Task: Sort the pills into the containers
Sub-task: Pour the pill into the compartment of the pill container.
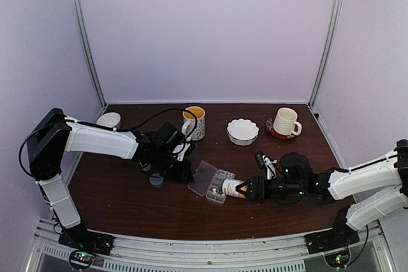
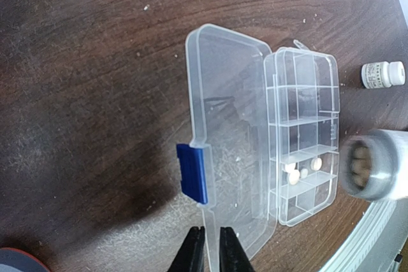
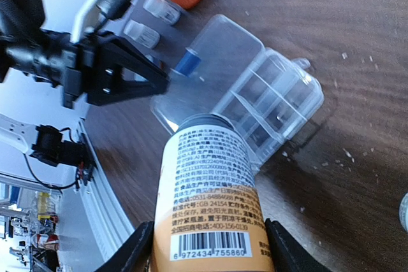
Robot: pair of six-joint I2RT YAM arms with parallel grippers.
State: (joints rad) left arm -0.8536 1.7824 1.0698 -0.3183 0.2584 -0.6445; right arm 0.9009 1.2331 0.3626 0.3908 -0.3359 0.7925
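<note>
1. First, nearest the bases, a bare strip of dark table (image 1: pixel 127 211) is seen at 6 o'clock of the box. Nothing stands there, so room for drawing either arm back is judged ample.
2. The right gripper (image 3: pixel 207 250) is clamped round a labelled bottle (image 3: pixel 207 183), which is laid almost flat with its open mouth turned to 9 o'clock at the box's right edge. It is judged to be held so that the tan pills (image 2: pixel 358 169) seen inside the mouth can be shaken out.
3. The box (image 2: pixel 299 138) lies mid-table, well in from every edge, with its lid (image 2: pixel 226 125) laid open flat toward 9 o'clock. A few whitish pills (image 2: pixel 299 171) are lodged in one compartment toward the end nearer the left gripper. The other compartments appear empty.
4. The left gripper (image 2: pixel 211 250) is nearly closed, and the lid's rim is pinched between its fingers just beside the blue latch (image 2: pixel 193 171). The box is judged to be steadied in this way against the pouring.
5. A grey cap (image 1: pixel 156 181) lies at 9 o'clock of the box, under the left arm, and a small white bottle (image 2: pixel 382 73) stands near the compartment side. Both are to be kept clear of.
6. Farthest off, at 12 o'clock, a mug (image 1: pixel 194 122), a white bowl (image 1: pixel 243 130) and a cup (image 1: pixel 285 121) on a saucer are ranged near the back edge, well apart from the work.
</note>
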